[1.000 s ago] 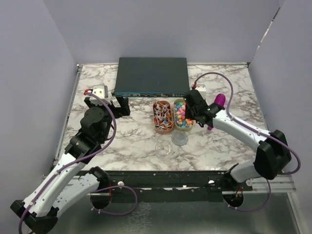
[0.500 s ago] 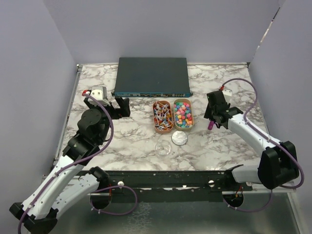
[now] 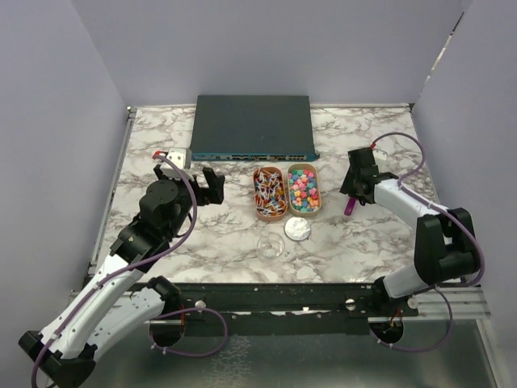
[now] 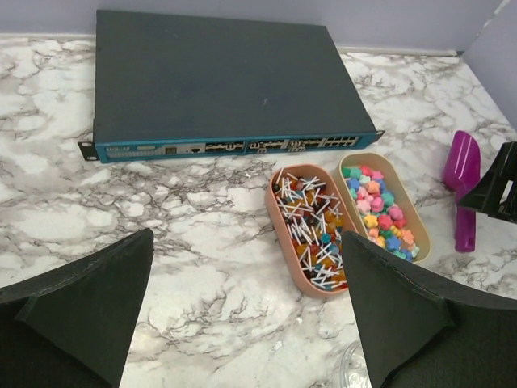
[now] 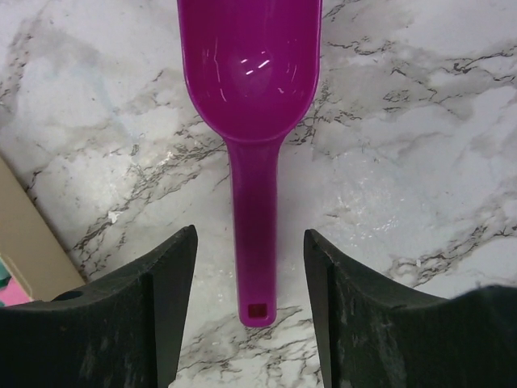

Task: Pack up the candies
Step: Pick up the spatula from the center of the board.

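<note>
Between the right fingers [image 5: 174,275], the handle of the purple scoop [image 5: 252,73] is lying flat on the table [image 5: 420,162], its bowl pointing away from them. These fingers are standing partly apart, one on each side of the handle with a gap showing on both sides, so they are gripping nothing. Straddling the handle this way is probably lining them up for a clean pinch.

Off their left side, a corner of the candy tray [image 5: 28,242] is just showing. Ahead of the left fingers [image 4: 89,299], which are gaping fully and holding nothing, this tray is sitting touching a stick tray [image 4: 270,206]. The candies [image 4: 378,214] are all resting inside their tray, near the right fingers and well apart from the left. The left fingers are likely waiting wide to steady a container. Nearer the arms than the trays, a small clear cup [image 3: 271,245] is standing on the table, presumably waiting to be filled.
</note>
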`<state>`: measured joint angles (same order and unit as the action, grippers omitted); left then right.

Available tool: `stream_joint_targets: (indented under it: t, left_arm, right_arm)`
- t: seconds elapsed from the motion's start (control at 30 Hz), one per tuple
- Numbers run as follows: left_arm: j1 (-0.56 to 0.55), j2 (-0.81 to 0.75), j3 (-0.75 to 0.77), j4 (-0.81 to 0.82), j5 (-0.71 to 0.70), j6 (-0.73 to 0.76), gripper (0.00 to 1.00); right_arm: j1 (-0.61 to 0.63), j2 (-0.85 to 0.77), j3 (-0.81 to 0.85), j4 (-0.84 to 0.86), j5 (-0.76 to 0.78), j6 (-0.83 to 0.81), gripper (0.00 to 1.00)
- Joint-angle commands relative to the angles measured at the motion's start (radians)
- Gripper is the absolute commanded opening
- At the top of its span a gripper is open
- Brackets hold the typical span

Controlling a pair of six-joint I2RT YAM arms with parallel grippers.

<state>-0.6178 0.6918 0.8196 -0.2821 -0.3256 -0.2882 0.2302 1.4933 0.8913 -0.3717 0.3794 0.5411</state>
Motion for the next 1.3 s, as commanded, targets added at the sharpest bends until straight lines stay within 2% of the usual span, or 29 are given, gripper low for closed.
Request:
stream_joint_targets:
  t: [0.0, 0.27, 0.5, 0.7, 0.83, 0.93, 1.03, 1.27]
  left_arm:
    - [-0.007, -0.006, -0.018, -0.032, 0.021, 0.019, 0.99]
    - [-0.006, 0.01, -0.017, -0.033, 0.023, 0.02, 0.99]
    - [-0.005, 0.023, -0.018, -0.035, 0.028, 0.019, 0.99]
    - [-0.005, 0.026, -0.02, -0.036, 0.025, 0.019, 0.99]
    - [-0.005, 0.034, -0.02, -0.038, 0.026, 0.016, 0.99]
    - [-0.005, 0.044, -0.019, -0.038, 0.033, 0.011, 0.99]
    - [-0.005, 0.055, -0.017, -0.041, 0.034, 0.014, 0.99]
    - [-0.005, 0.074, -0.013, -0.044, 0.047, 0.005, 0.99]
  right_arm:
    - [-0.03, 0.043, 0.006, 0.042, -0.017, -0.006, 0.6]
    - [-0.054, 0.11, 0.022, 0.07, -0.046, -0.017, 0.56]
    - [-0.063, 0.136, 0.029, 0.097, -0.053, -0.021, 0.44]
    - [-0.063, 0.112, 0.011, 0.124, -0.086, -0.043, 0.23]
    - [-0.063, 0.073, 0.003, 0.108, -0.119, -0.062, 0.02]
    - [-0.062, 0.004, -0.014, 0.091, -0.137, -0.079, 0.0]
    - [-0.051, -0.101, -0.051, 0.105, -0.22, -0.116, 0.01]
    - [0.079, -0.28, -0.033, 0.026, -0.257, -0.199, 0.01]
